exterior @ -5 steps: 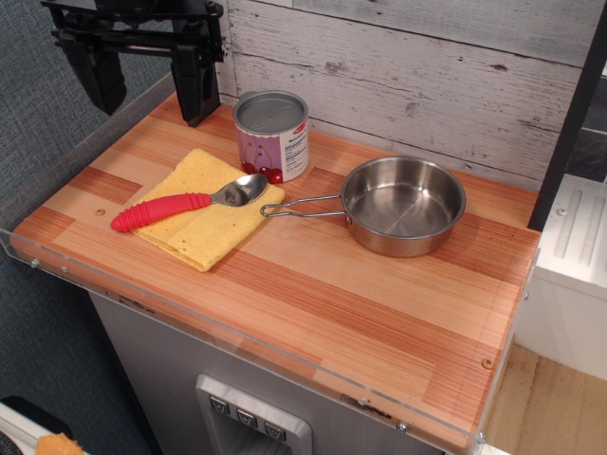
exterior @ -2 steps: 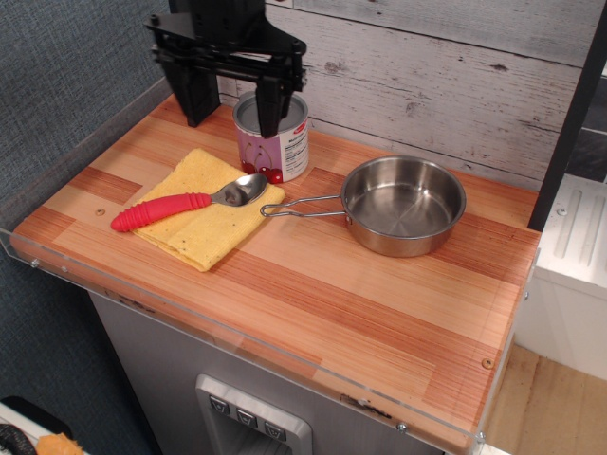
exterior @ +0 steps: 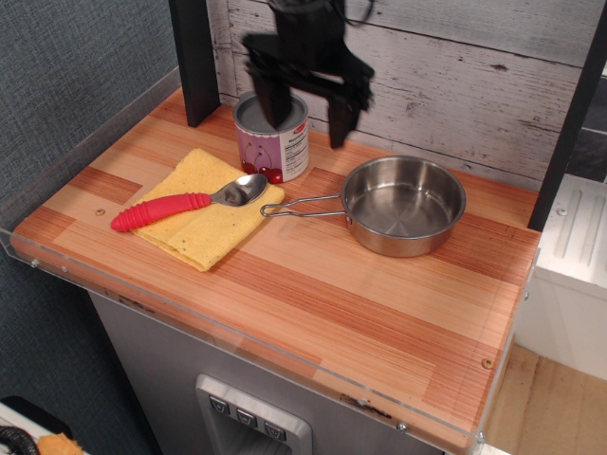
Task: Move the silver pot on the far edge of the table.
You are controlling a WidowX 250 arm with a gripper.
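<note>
Gripper (exterior: 304,104): black, blurred, jaws spread, holding nothing, above the table's (exterior: 379,313) back edge.
Spoon (exterior: 185,202): red-handled, low to its left, lying on a yellow cloth (exterior: 204,232).
Can (exterior: 272,136): just below the left finger.
Pot (exterior: 403,205): below and right, handle pointing left toward the spoon.

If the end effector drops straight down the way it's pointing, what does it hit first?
Probably the reddish wood-strip table between the cherry-label tin can and shiny steel pot; the open end effector is blurred, so depth is unclear.
</note>
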